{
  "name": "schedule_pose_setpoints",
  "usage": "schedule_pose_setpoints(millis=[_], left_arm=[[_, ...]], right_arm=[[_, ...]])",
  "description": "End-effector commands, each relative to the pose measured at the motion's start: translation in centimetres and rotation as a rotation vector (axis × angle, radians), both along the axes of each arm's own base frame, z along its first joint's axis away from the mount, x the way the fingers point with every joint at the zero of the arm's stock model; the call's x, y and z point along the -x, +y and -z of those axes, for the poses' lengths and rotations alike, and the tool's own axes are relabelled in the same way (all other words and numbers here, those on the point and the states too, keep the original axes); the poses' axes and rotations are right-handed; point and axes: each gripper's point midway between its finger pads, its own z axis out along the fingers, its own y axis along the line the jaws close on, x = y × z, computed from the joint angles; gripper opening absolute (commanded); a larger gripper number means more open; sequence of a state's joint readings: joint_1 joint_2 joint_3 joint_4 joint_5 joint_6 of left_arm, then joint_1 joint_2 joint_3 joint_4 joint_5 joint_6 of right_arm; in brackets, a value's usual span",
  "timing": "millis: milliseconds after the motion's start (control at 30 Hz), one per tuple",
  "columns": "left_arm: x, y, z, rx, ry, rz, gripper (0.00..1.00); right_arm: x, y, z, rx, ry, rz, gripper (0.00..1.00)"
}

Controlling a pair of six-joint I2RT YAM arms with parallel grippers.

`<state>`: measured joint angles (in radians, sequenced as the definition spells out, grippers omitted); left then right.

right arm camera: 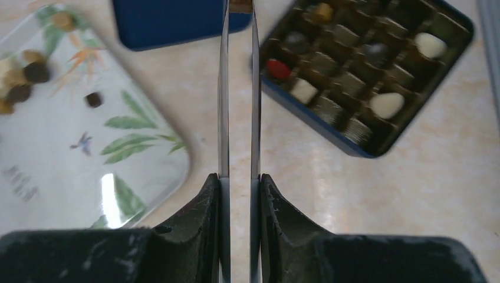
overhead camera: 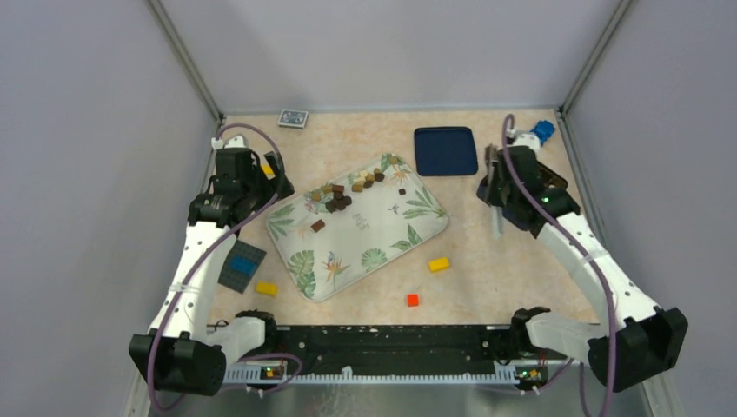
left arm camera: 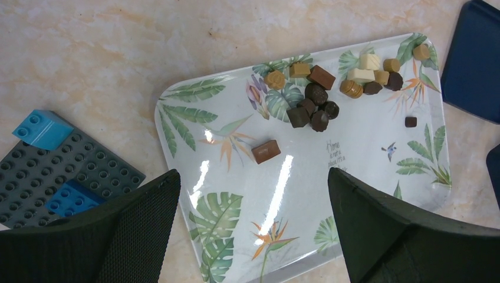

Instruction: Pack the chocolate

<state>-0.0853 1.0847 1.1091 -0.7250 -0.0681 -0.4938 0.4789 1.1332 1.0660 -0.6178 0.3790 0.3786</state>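
While your right gripper (right arm camera: 239, 180) is clamped on a pair of metal tweezers (right arm camera: 223, 88), the two blades run close and parallel with only a thin gap between them. Their tips leave the upper edge of the right wrist view. Something small and brown shows there, but you cannot tell if it is a piece caught between the tips. I think the tweezers are used because the pieces are tiny and the padded fingers are too thick for them and for the narrow cells.

Most of the chocolate (left arm camera: 315, 100) lies in a loose group on the far part of the leaf-pattern tray (left arm camera: 365, 177). One brown piece (left arm camera: 266, 151) sits alone nearer the middle, and one small dark piece (left arm camera: 411, 121) sits alone toward the right side. The compartment box (right arm camera: 342, 82) stands on the table just beside the tray's right end. A few cream pieces (right arm camera: 387, 105) and a red one (right arm camera: 277, 68) are already in its cells, while many cells are empty, so the packing seems far from finished. The blue lid (right arm camera: 171, 23) lies apart, which keeps the cells reachable from above.

Your left gripper (left arm camera: 252, 177) has its jaws wide apart and holds nothing. It hangs at the left end of the tray, probably only waiting or ready to steady it. Beside the tray on that side lies a grey brick plate (left arm camera: 53, 171), not part of the job.
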Motion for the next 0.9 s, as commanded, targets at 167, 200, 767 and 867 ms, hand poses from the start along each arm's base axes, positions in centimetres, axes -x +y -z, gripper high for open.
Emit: schedule_pose_setpoints(millis=[167, 200, 767, 867], left_arm=[[-1.2, 0.0, -1.9, -0.003, -0.071, 0.015, 0.99], [-1.3, 0.0, -1.9, -0.004, -0.07, 0.016, 0.99], [-1.6, 0.2, -1.6, -0.019, -0.065, 0.016, 0.99], [-1.6, 0.2, -1.5, -0.019, -0.062, 0.015, 0.99]], right_arm=[[2.2, -10.7, 1.4, -0.051, 0.115, 0.309, 0.0], [2.4, -11.2, 1.6, -0.054, 0.127, 0.327, 0.0], [-0.3, -15.4, 1.7, -0.104, 0.125, 0.423, 0.0], [-1.4, -16.3, 1.6, -0.089, 0.11, 0.448, 0.0]])
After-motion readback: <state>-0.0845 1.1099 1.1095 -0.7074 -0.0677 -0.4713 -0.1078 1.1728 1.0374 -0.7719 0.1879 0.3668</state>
